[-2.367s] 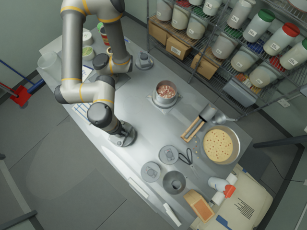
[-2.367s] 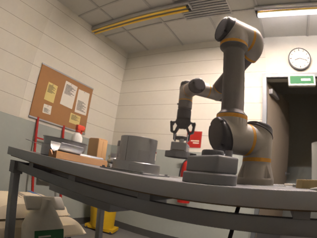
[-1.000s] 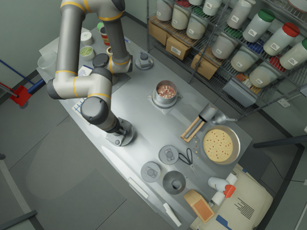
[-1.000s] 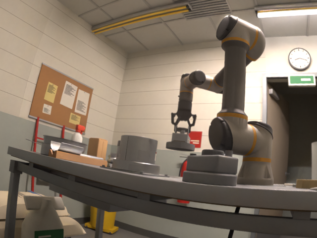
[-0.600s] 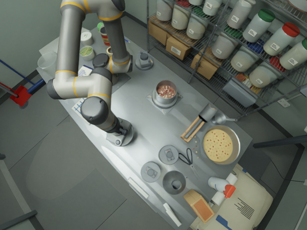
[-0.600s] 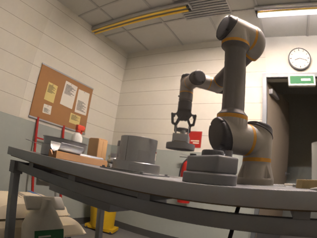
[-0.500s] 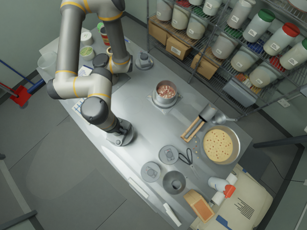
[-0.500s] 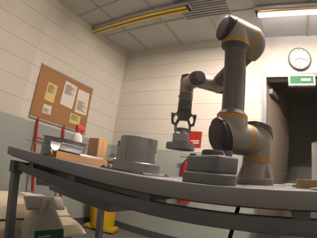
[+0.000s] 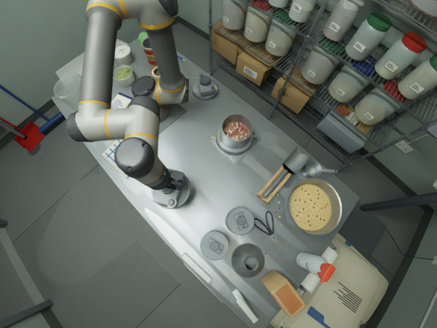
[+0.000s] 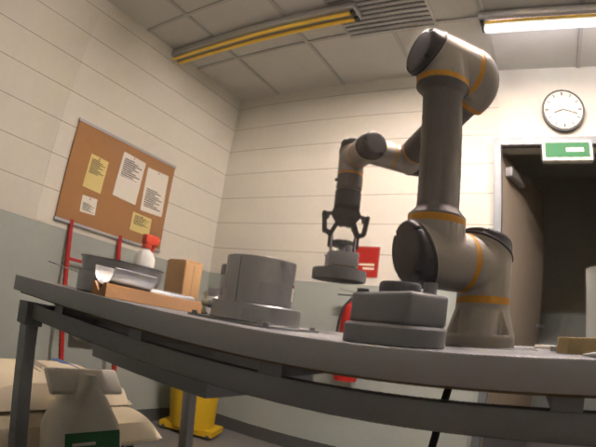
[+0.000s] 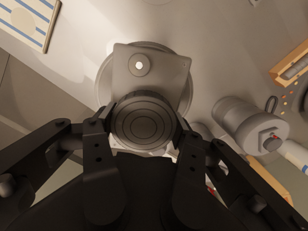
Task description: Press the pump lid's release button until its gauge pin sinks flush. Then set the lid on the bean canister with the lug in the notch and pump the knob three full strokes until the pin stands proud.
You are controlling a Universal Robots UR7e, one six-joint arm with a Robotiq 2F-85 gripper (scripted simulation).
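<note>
Most of the pump lid [image 9: 173, 196] is hidden under my wrist in the side camera; from the second side camera it [image 10: 339, 269] hangs lifted clear above the table. My gripper [image 11: 143, 121] is clamped on the lid's ribbed round knob [image 11: 143, 121] near the table's front-left edge, and the lid's square top plate shows a round boss with a pale pin [image 11: 139, 65]. The bean canister [image 9: 236, 132] stands open on its square base plate at mid-table, filled with red and white beans, well to the right of the lid.
Behind the table a wire rack [image 9: 317, 63] holds jars and boxes. Two other lids [image 9: 240, 220] [image 9: 214, 245], a funnel [image 9: 247, 260], scissors [image 9: 266, 223], a scoop on a wooden tray [image 9: 282, 176] and a pan of speckled dough [image 9: 312, 206] crowd the right end. A striped card [image 11: 27, 22] lies to the left.
</note>
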